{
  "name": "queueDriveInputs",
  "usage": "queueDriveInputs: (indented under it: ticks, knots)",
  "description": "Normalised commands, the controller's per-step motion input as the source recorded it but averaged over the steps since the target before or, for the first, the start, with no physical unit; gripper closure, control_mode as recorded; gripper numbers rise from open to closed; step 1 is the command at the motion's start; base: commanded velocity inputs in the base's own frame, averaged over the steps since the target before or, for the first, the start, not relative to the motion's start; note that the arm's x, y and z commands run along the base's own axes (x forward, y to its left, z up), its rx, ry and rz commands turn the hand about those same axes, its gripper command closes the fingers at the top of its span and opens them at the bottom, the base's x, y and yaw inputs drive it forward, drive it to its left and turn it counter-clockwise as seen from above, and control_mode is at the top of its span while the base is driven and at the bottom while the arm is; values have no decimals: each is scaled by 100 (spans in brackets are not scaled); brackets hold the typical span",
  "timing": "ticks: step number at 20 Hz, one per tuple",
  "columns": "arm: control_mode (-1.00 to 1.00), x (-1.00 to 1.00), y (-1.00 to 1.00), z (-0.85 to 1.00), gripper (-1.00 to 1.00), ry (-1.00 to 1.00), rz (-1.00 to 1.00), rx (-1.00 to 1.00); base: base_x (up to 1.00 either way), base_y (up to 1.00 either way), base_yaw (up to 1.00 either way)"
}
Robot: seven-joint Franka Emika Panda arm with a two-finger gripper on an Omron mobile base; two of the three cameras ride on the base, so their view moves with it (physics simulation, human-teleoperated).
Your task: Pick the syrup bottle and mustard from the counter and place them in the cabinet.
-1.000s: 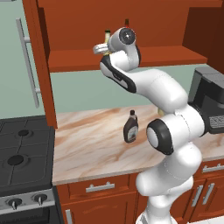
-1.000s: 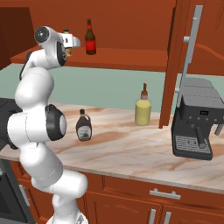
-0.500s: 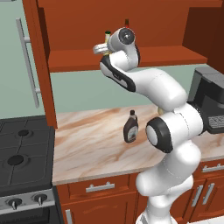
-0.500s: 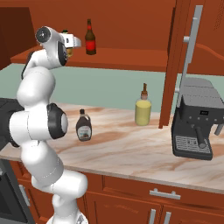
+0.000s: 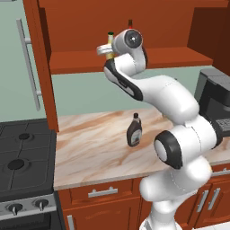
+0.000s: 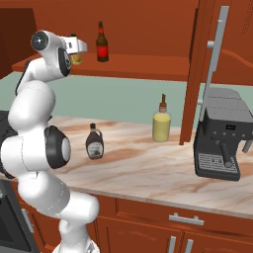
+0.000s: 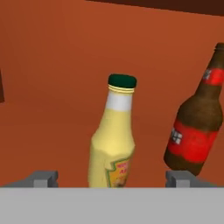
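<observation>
a glossy white arm of rounded, bulbous segments, with dark grey discs capping the joints and black bands at the seams; its hand ends in small grey finger tips.

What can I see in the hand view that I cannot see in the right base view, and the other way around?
Hand view alone: the mustard's green cap and printed front label seen close, standing between the open gripper's fingertips with gaps on both sides.

Right base view alone: the syrup bottle on the counter, a dull-yellow bottle beside the cabinet side wall, and a coffee machine.

Both: the mustard on the cabinet shelf and the slim brown bottle with red label standing nearby.
</observation>
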Motion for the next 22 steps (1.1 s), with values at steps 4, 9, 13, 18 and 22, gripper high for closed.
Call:
queueDriveInputs:
  ticks: [4, 9, 13, 18, 22]
  knots:
    - [-100, -86, -22, -46, -100, -8, 0, -3, 0, 0, 0]
    - [-100, -89, -28, -74, -100, 0, 0, -9, 0, 0, 0]
    - [-100, -95, -35, -89, -100, 4, 0, -13, 0, 0, 0]
    - [-100, -67, -38, -94, -100, 14, 0, -16, 0, 0, 0]
    - [-100, -15, -37, -92, -100, 21, 3, -14, 0, 0, 0]
